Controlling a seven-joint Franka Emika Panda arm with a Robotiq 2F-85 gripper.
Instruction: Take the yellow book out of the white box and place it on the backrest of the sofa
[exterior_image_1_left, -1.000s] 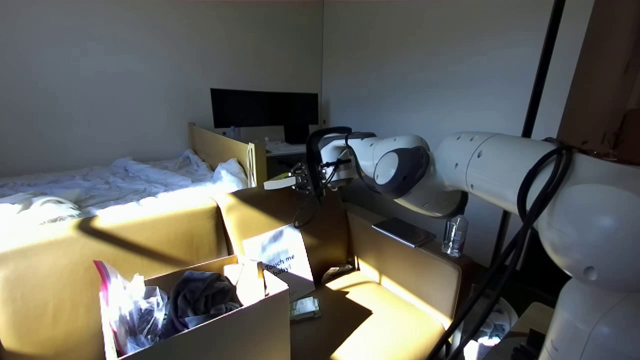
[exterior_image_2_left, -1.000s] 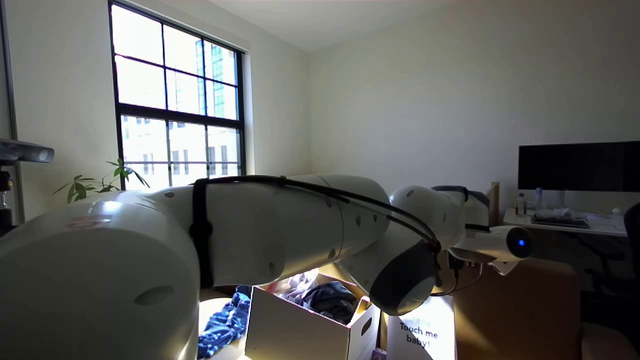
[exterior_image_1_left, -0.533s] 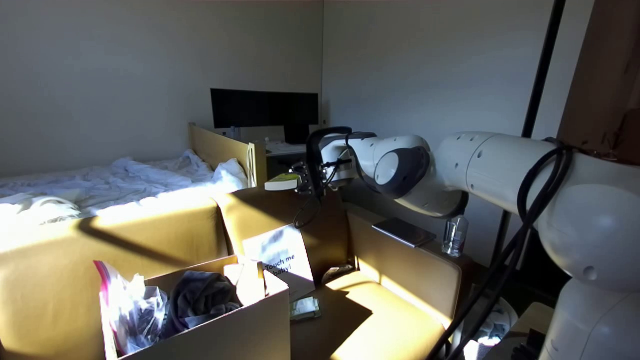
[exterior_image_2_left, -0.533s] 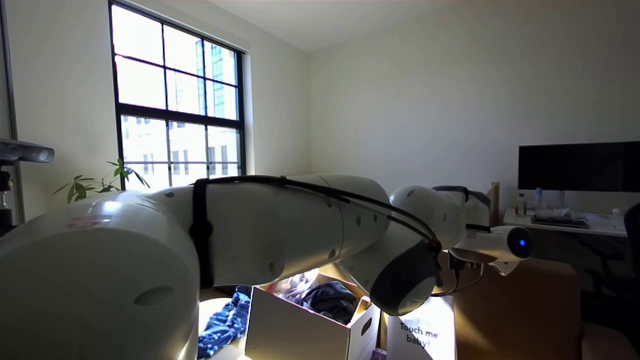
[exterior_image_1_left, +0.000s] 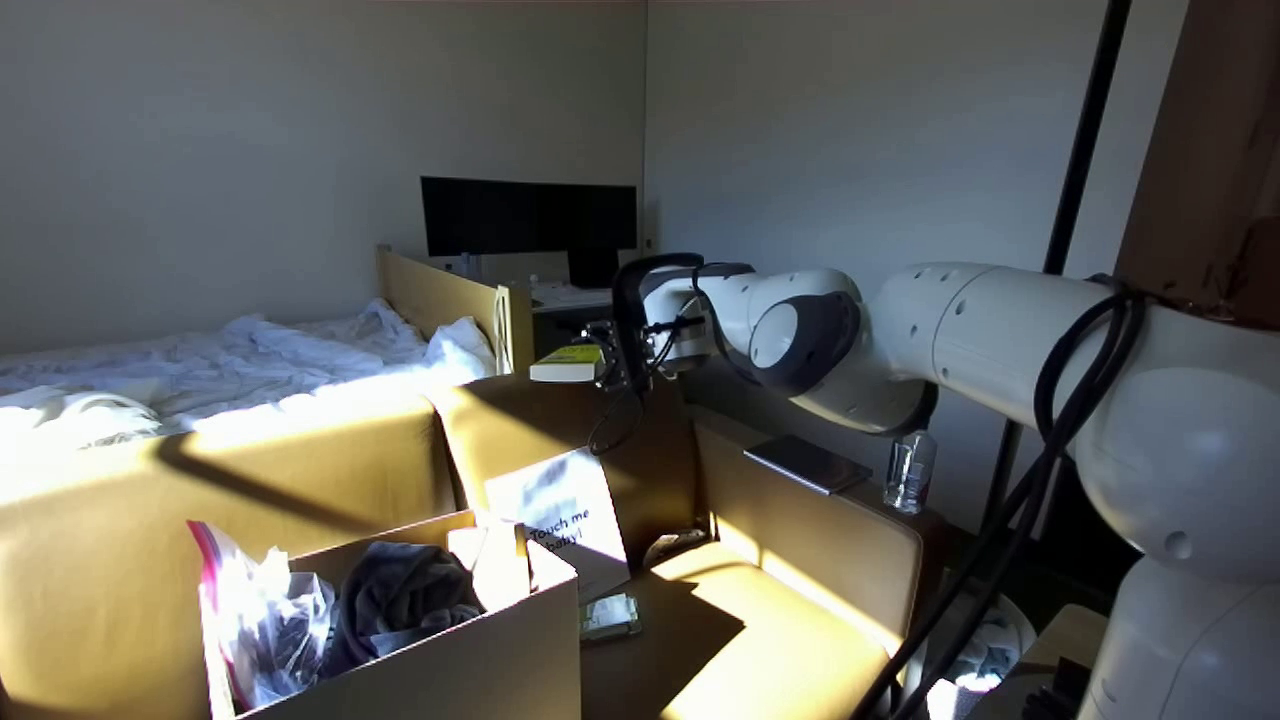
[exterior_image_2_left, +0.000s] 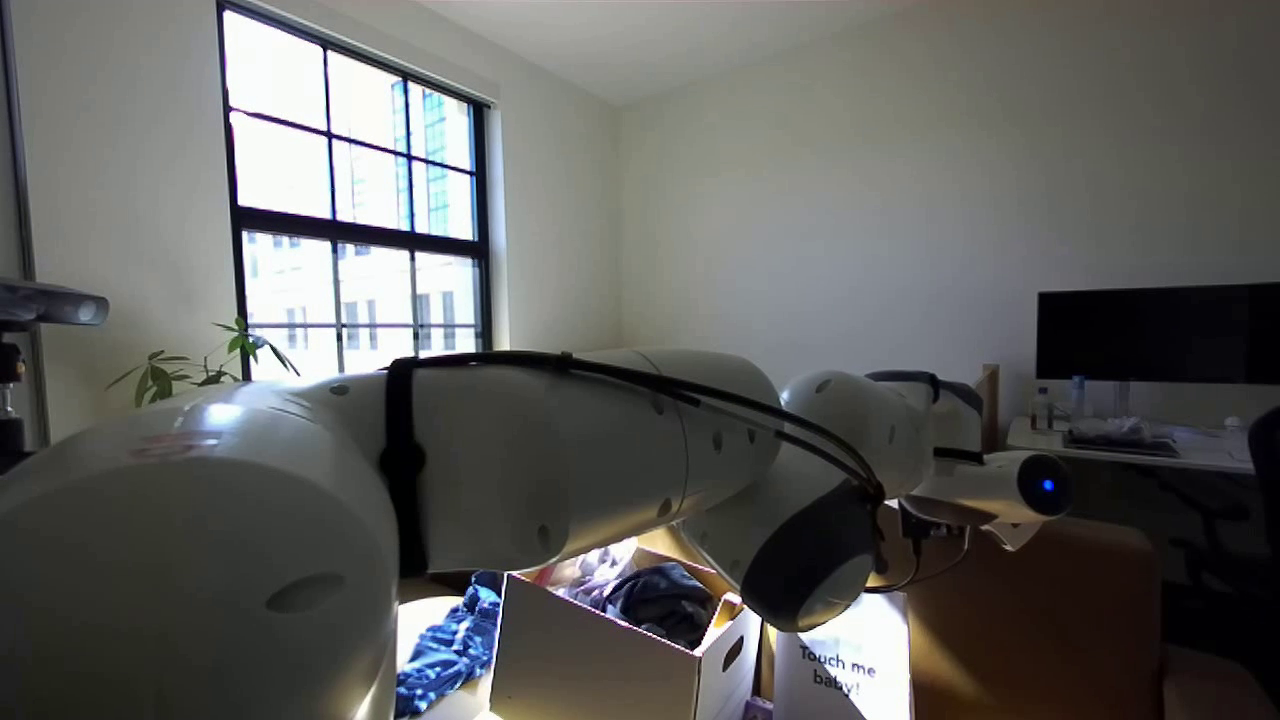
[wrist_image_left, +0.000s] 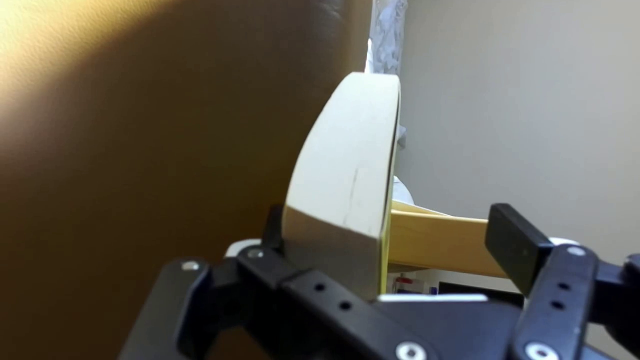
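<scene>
Gripper (wrist_image_left: 394, 236) fingers are apart, not clamped: cover-side one well clear of the yellow book (exterior_image_1_left: 567, 364), the other at its underside, contact unclear. Book lies flat, looks resting atop the sofa (exterior_image_1_left: 350, 465) backrest. I'd back out straight and level; any lift could drag or tip it. White box (exterior_image_1_left: 480, 660), in front of sofa backrest, holds dark cloth (exterior_image_1_left: 405, 592) and a clear plastic bag (exterior_image_1_left: 268, 625).

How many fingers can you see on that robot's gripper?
2 visible, both in the wrist view: one finger just left of the yellow book in the picture, the other finger clear of it at the picture's right. Any behind the book would be hidden.
</scene>
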